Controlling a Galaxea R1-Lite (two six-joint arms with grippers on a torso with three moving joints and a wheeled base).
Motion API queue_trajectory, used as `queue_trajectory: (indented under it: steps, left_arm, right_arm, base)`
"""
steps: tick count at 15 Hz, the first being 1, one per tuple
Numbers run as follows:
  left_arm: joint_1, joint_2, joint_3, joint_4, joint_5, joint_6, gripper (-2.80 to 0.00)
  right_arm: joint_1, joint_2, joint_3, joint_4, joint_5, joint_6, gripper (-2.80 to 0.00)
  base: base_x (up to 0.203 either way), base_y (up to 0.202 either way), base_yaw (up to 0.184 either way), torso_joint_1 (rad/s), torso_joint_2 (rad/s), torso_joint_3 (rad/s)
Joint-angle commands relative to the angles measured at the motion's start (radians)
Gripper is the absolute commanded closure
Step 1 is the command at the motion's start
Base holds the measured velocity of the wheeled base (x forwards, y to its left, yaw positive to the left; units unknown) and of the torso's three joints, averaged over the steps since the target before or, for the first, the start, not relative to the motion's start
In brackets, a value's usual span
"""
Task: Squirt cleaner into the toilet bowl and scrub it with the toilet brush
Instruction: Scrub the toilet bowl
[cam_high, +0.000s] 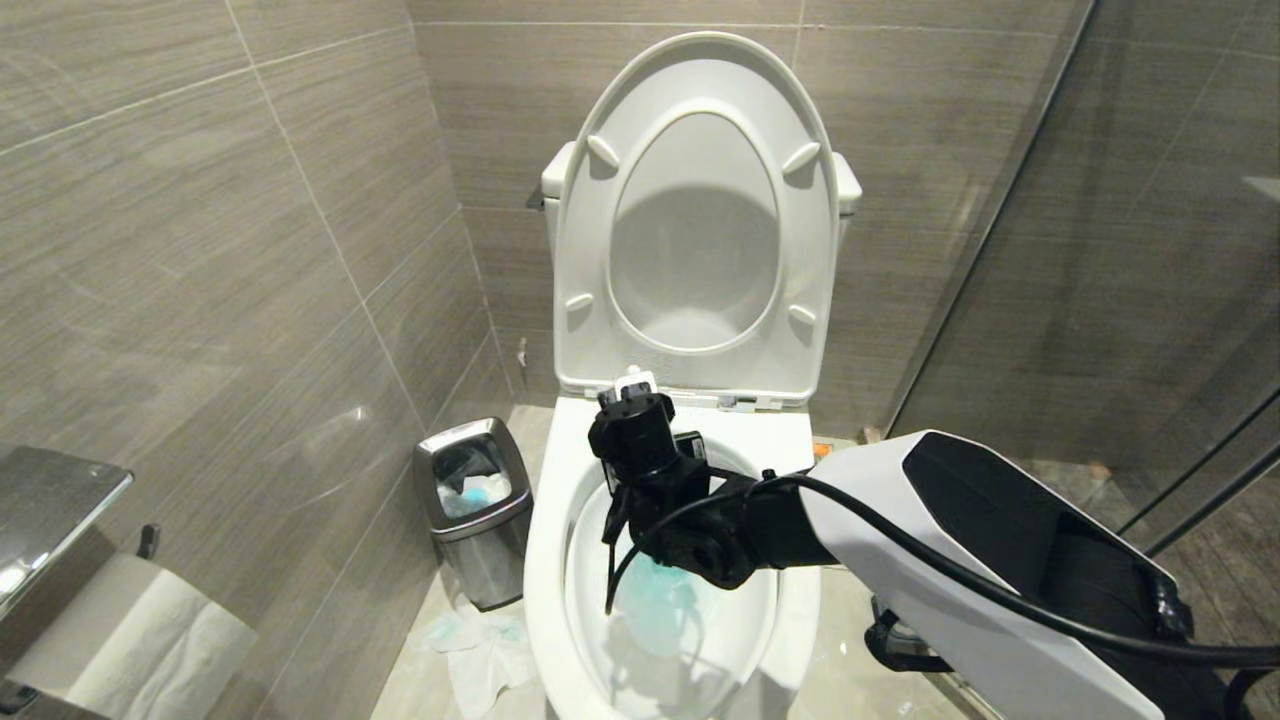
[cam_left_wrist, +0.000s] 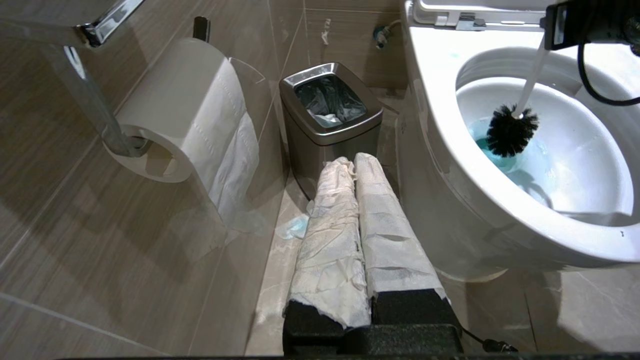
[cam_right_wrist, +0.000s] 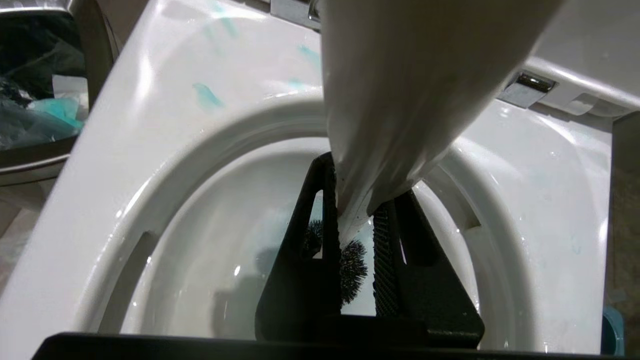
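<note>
- Over the toilet bowl (cam_high: 545, 560), your right gripper (cam_right_wrist: 357, 220) reaches in from the right side, its fingers (cam_right_wrist: 387, 260) pinching the white handle of the toilet brush (cam_left_wrist: 510, 131).
- Inside the bowl, the brush's black bristle head sits low near the back, at the edge of the turquoise water, with the handle slanting up toward the hinge end.
- Down in the bowl you see the cleaner (cam_left_wrist: 520, 172) tinting the water aqua; small blue smears (cam_right_wrist: 207, 96) also mark the rim on the bin side.
- Behind the bowl, seat and lid (cam_high: 700, 220) stand raised against the tank.
- Left of the bowl, your left gripper (cam_left_wrist: 354, 165) hangs well above the floor, its paper-wrapped fingers pressed together and holding nothing.
- Just left of the bowl stands a steel bin (cam_high: 475, 505), with crumpled tissue (cam_high: 480, 650) on the floor in front of it.
- Further left of the bowl, a paper roll (cam_left_wrist: 185, 110) hangs on the wall.
</note>
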Motion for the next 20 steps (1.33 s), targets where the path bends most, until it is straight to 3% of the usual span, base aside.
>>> queue_trajectory:
  steps: [1,7,14,20]
  left_arm:
    - [0.0,0.001,0.0,0.0,0.0,0.0,0.0]
    - [0.0,0.001,0.0,0.0,0.0,0.0,0.0]
    - [0.0,0.001,0.0,0.0,0.0,0.0,0.0]
    - [0.0,0.001,0.0,0.0,0.0,0.0,0.0]
  right_arm:
    - [-0.002,0.038,0.004,-0.002,-0.001,0.001,0.0]
    - [-0.005,0.117,-0.023,-0.002,0.006,0.004,0.0]
    - [-0.002,-0.105,0.039,0.004,0.001,0.0,0.0]
    - [-0.001,0.008,0.035,0.004,0.003,0.005,0.0]
  base:
    - [0.0,0.0,0.0,0.0,0.0,0.0]
    - [0.0,0.0,0.0,0.0,0.0,0.0]
    - [0.0,0.0,0.0,0.0,0.0,0.0]
    - [0.0,0.0,0.0,0.0,0.0,0.0]
